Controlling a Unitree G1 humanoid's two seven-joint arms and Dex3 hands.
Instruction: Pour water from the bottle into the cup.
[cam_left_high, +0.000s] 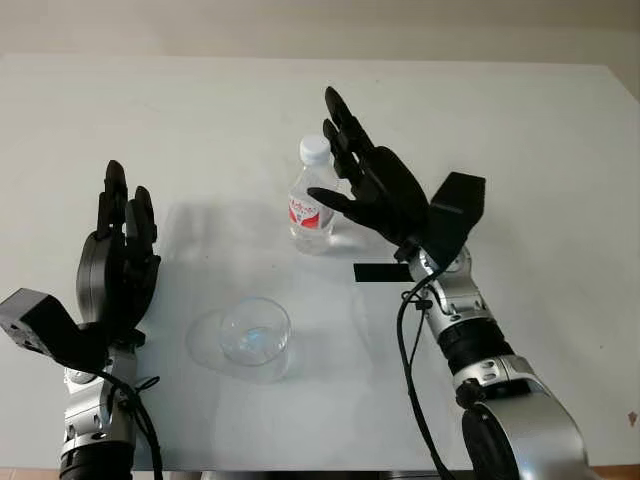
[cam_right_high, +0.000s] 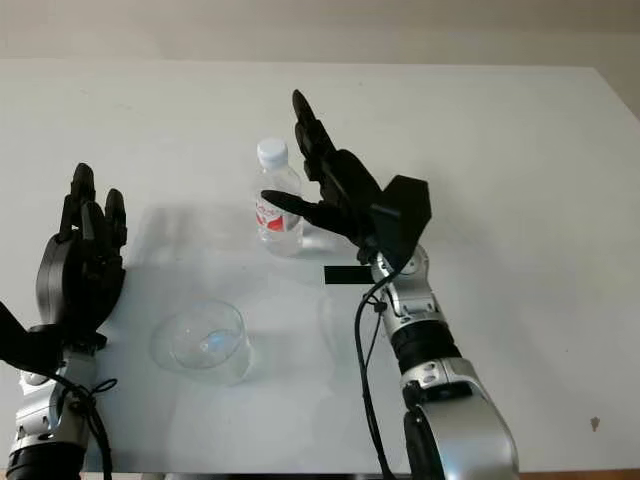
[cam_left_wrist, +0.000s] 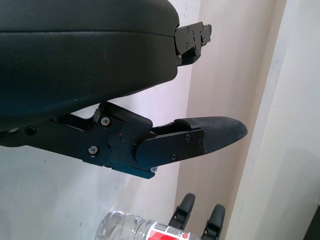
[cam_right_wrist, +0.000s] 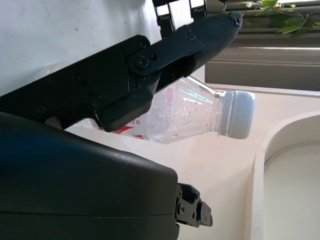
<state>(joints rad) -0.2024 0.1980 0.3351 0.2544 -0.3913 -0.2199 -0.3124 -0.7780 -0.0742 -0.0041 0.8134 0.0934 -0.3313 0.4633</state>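
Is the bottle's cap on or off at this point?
On. The white cap sits on the upright bottle, beside the open right hand.

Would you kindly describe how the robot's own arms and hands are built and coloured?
Both hands, left hand and right hand, are matte black with segmented fingers and visible screws. Each wrist carries a black boxy camera housing. The forearms are silver metal with black ribbed rings, and black cables loop along them.
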